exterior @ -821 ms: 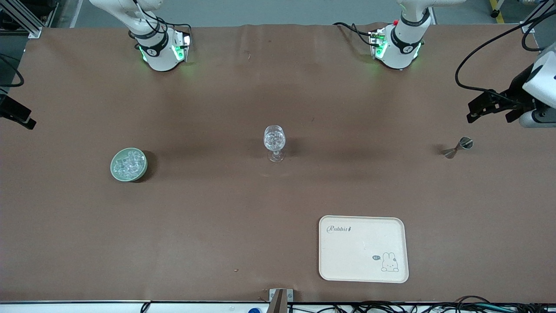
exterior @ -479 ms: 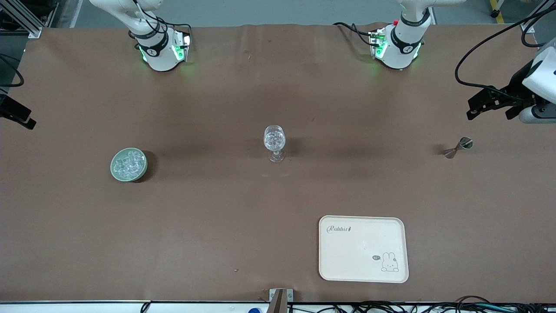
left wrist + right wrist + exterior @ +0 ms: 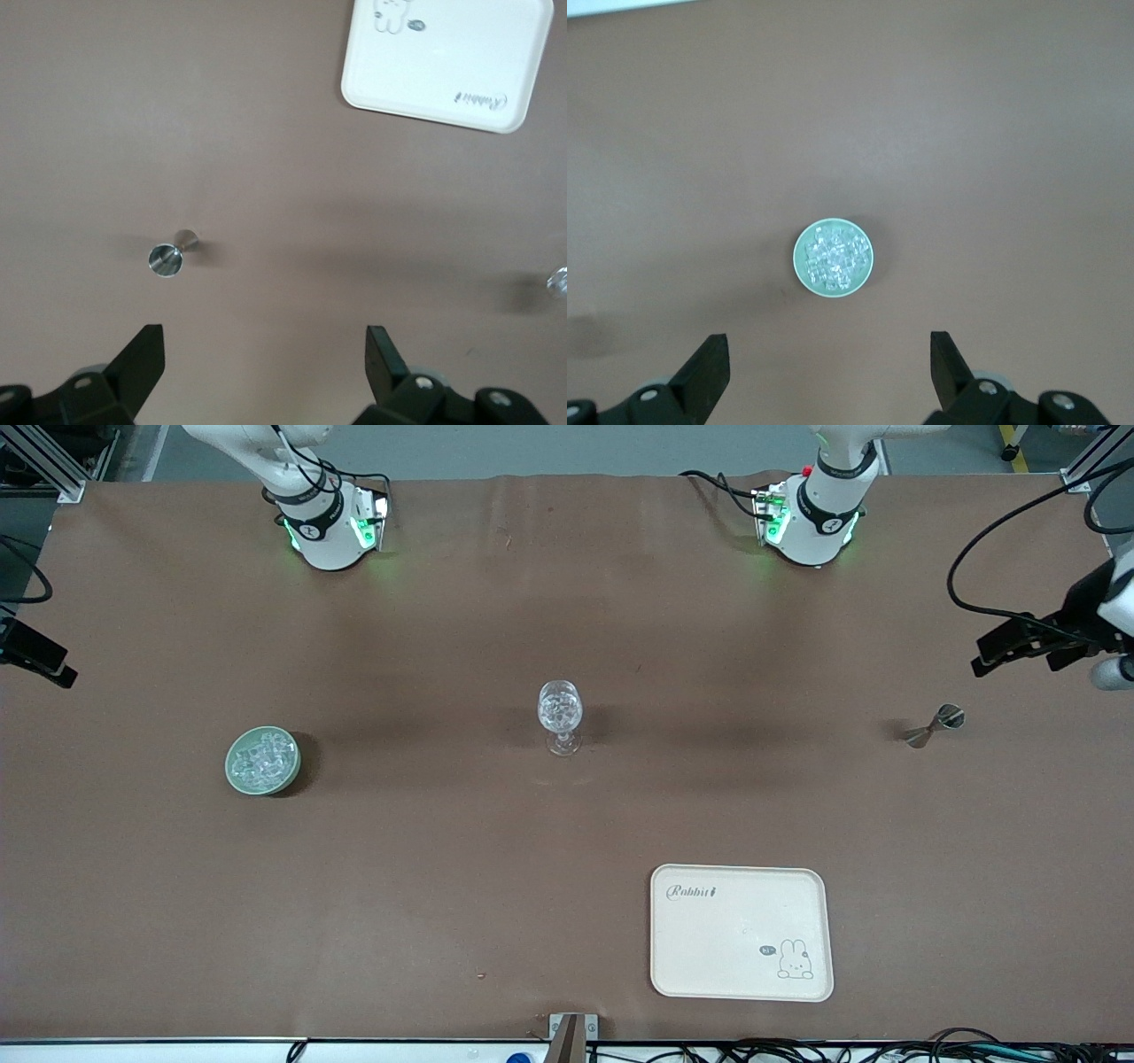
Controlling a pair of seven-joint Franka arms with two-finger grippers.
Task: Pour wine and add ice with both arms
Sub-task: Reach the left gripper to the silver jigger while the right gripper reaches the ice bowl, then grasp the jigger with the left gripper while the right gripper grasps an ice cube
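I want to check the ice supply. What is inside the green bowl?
The green bowl holds a heap of clear ice chunks, filling it nearly to the rim. What lies under the heap, at the bowl's bottom, is covered.

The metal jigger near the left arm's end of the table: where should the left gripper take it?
Grip the jigger at its narrow waist, coming straight down from above. It appears to stand upright, one open cup facing up, and the waist is its thinnest part, so the fingers should close there most easily. The left gripper is open and up over the table near it.
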